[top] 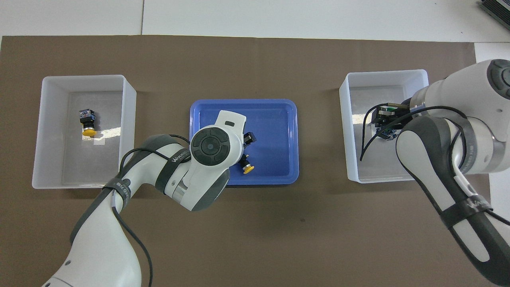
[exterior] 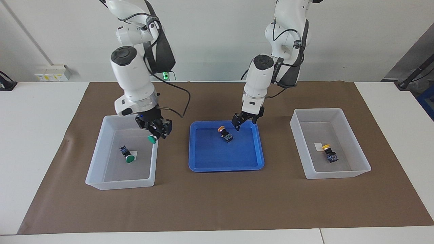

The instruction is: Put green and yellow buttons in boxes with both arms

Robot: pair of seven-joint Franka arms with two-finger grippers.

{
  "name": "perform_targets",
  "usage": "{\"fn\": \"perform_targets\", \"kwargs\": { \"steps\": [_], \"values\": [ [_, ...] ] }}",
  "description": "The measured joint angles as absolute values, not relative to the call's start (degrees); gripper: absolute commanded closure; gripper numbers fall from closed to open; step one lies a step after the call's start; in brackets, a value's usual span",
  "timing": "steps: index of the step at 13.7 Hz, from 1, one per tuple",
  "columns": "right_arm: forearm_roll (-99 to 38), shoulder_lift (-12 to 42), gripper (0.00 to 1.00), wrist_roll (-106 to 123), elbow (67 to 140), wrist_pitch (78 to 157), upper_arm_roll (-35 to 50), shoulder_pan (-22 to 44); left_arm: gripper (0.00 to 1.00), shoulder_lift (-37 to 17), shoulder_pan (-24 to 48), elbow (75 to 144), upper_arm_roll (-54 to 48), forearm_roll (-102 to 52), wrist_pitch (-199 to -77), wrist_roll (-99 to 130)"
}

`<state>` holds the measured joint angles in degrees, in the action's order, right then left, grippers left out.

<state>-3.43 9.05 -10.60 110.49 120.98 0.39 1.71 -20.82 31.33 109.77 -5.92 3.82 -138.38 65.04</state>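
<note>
- Holding a green button [exterior: 152, 139], my right gripper [exterior: 156, 130] hangs over the bin [exterior: 98, 159] where another green button [exterior: 127, 154] lies.
- Spread open, my left gripper [exterior: 245, 122] hovers over the tray [exterior: 206, 162], just above a yellow button [exterior: 225, 133].
- A second yellow button [exterior: 329, 153] lies in the other bin [exterior: 352, 142].

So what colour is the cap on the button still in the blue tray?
Yellow cap on the button; overhead view shows it best.

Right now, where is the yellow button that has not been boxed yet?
The unboxed yellow button lies in the blue tray at mid-table, in the part nearer the robots, with the left claw open just above it.
</note>
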Motion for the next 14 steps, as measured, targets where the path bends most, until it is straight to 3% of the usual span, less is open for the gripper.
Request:
{"fn": "perform_targets", "kwargs": {
  "steps": [1, 2, 3, 4, 5, 6, 11, 14],
  "values": [
    [-3.43, 8.86, 1.0, -9.47, 113.21, 123.94, 0.4, 1.24, 0.27, -21.49, 31.49, 109.77, -5.93, 3.85, -139.32, 65.06],
    [-3.43, 8.82, 0.97, -9.11, 115.68, 126.89, 0.4, 1.11, 0.57, -21.77, 31.54, 109.83, -5.93, 3.9, -139.74, 65.06],
    [-3.43, 8.83, 0.83, -9.08, 117.86, 129.52, 0.47, 1.12, 0.88, -21.81, 31.55, 109.92, -5.92, 3.96, -139.75, 65.06],
    [-3.43, 8.84, 0.47, -9.08, 119.4, 131.21, 0.55, 1.13, 1.0, -21.81, 31.55, 109.98, -5.88, 4.06, -139.73, 65.06],
    [-3.43, 8.84, 0.15, -9.08, 120.29, 131.95, 0.61, 1.13, 1.0, -21.81, 31.55, 110.02, -5.84, 4.13, -139.72, 65.06],
    [-3.44, 8.83, 0.0, -9.07, 120.67, 132.06, 0.62, 1.13, 1.0, -21.8, 31.55, 110.03, -5.77, 4.22, -139.57, 65.06],
    [-3.42, 8.01, 0.0, -9.07, 119.45, 132.47, 0.82, 1.35, 1.0, -19.3, 30.55, 109.64, -4.99, 7.25, -135.42, 63.41],
    [-3.38, 5.25, 0.0, -9.14, 112.94, 123.57, 0.95, 1.41, 1.0, -13.6, 25.56, 109.42, -4.52, 7.48, -130.01, 57.29]
  ]
}}
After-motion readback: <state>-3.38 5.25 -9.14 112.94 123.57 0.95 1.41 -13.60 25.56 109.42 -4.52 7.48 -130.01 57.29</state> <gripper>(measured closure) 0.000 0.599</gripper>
